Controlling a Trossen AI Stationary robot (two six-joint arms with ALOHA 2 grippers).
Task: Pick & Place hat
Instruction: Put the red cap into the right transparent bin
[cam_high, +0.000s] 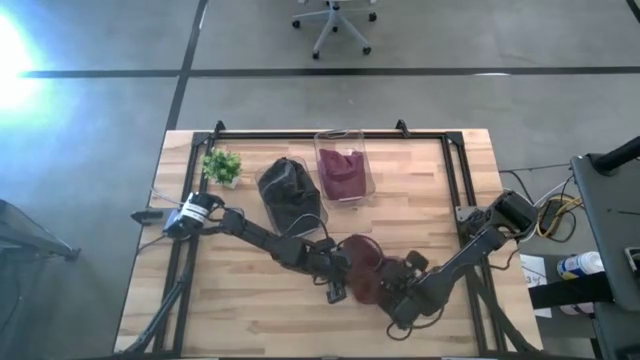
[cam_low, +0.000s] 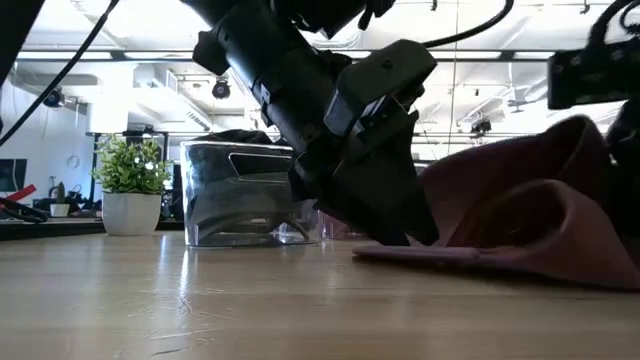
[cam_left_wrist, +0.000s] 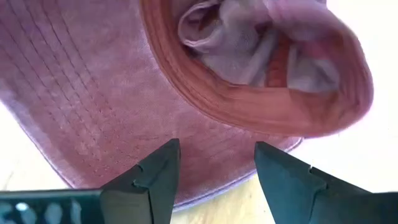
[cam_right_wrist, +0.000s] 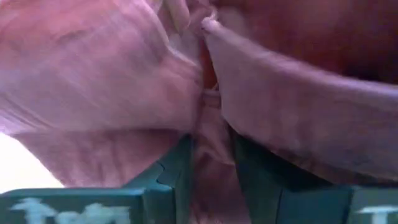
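Pinching a fold of the maroon hat (cam_high: 362, 262) with our right gripper (cam_right_wrist: 211, 165), apparently gripped, we hold our left gripper (cam_left_wrist: 214, 165) spread over its brim.

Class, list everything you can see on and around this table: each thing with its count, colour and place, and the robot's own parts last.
Hat: one, maroon, near the front middle of the table, between both grippers.
Bins: two, clear, at the back middle; the left bin holds dark fabric, the right bin maroon fabric.
Plant: one, green in a white pot, back left.
Table: one, light wood.
Chair: one, white, on the floor beyond the table.
Left gripper: open, fingers astride the hat's brim.
Right gripper: fingers pinching a fold of the hat.
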